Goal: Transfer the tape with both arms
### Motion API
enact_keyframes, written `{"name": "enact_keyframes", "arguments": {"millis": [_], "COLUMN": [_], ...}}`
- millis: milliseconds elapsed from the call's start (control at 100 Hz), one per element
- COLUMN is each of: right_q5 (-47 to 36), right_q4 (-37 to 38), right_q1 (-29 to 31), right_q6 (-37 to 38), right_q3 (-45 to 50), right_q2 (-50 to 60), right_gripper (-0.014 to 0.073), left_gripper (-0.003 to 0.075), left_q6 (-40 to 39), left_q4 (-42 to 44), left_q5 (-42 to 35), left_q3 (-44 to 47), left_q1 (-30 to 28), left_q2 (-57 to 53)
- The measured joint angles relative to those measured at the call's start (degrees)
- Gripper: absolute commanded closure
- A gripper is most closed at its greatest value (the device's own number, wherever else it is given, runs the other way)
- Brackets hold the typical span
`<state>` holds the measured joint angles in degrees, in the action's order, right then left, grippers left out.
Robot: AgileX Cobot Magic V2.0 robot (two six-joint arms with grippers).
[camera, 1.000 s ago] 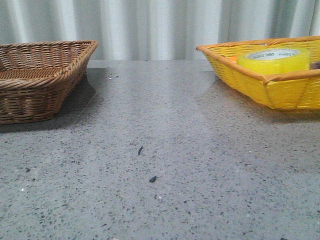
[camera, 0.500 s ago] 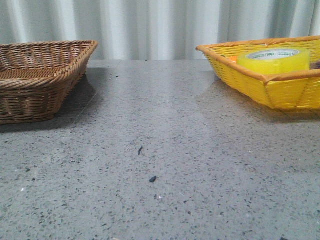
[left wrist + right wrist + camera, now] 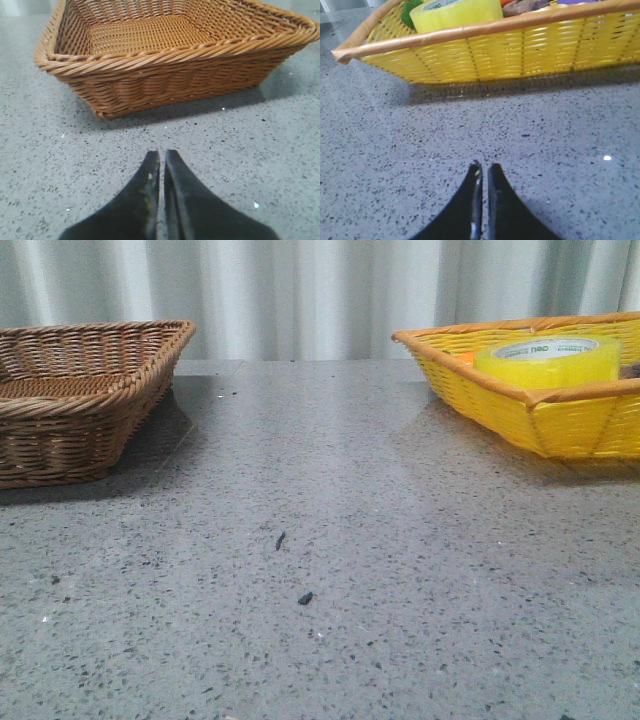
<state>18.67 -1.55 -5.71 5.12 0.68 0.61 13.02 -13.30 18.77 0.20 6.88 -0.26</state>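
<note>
Yellow wicker holds everything that matters so far: in the front view the tape (image 3: pixel 548 360) lies flat inside the yellow basket (image 3: pixel 500 405) at the far right, untouched, so I judge the transfer not yet begun. The brown basket (image 3: pixel 90 390) stands at the far left, well apart from it, and the grey speckled table (image 3: pixel 330 540) between them carries only a few dark crumbs. No arm shows in this view.

In the left wrist view, the left gripper (image 3: pixel 161 156) hangs just above the table with its fingers pressed almost together, holding nothing. The brown basket's rim (image 3: pixel 170 52) rises straight ahead, and nothing shows in the part of its inside that is visible.

In the right wrist view, the right gripper (image 3: pixel 483 167) is likewise closed and empty, near the yellow basket's near wall (image 3: pixel 520 55). The tape (image 3: pixel 455 12) sits behind the orange rim (image 3: pixel 470 31), beside other items. That raised rim must be cleared from above; the middle of the table offers free room for a handover.
</note>
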Motion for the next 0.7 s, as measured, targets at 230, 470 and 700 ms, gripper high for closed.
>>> {"name": "enact_keyframes", "arguments": {"millis": [230,470,700], "right_q5": [-0.27,-5.1,-10.17], "right_q4": [0.41,1.55,1.55], "right_q1": [0.0,0.0,0.0], "right_q6": [0.0,0.0,0.0], "right_q3": [0.0,0.0,0.0], "right_q2": [0.0,0.0,0.0], "right_gripper": [0.0658,0.0658,0.0658], "left_gripper": [0.0732,0.0732,0.0732], "left_q6": [0.0,0.0,0.0], "left_q4": [0.0,0.0,0.0], "left_q5": [0.0,0.0,0.0], "left_q3": [0.0,0.0,0.0], "left_q1": [0.0,0.0,0.0], "left_q2": [0.0,0.0,0.0]}}
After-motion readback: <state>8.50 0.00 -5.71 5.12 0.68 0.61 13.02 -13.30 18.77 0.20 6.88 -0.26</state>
